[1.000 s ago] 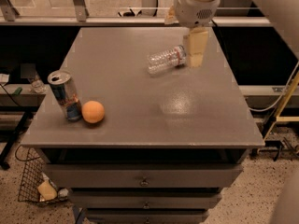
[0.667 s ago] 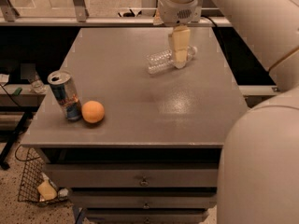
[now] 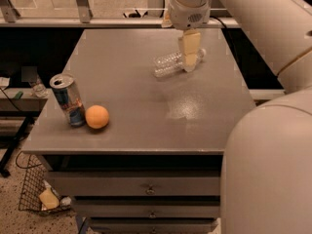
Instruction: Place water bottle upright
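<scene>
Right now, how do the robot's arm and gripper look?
The arm is a thick, rounded, off-white shell with a small dark hole and a tan band at one joint. The gripper, at the table's far side by the water bottle, is pale yellow.

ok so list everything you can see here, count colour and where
water bottle: 1, clear, lying on its side, far part of the table
drink can: 1, blue and silver, upright near the table's front left corner
orange: 1, orange, beside the drink can
table: 1, grey, centre of view, drawers beneath
small bottle: 1, clear, dim, off the table at left
wire basket: 1, dark, on the floor at lower left
gripper: 1, cream, down over one end of the water bottle
arm: 1, white, fills the top and right of the view
</scene>
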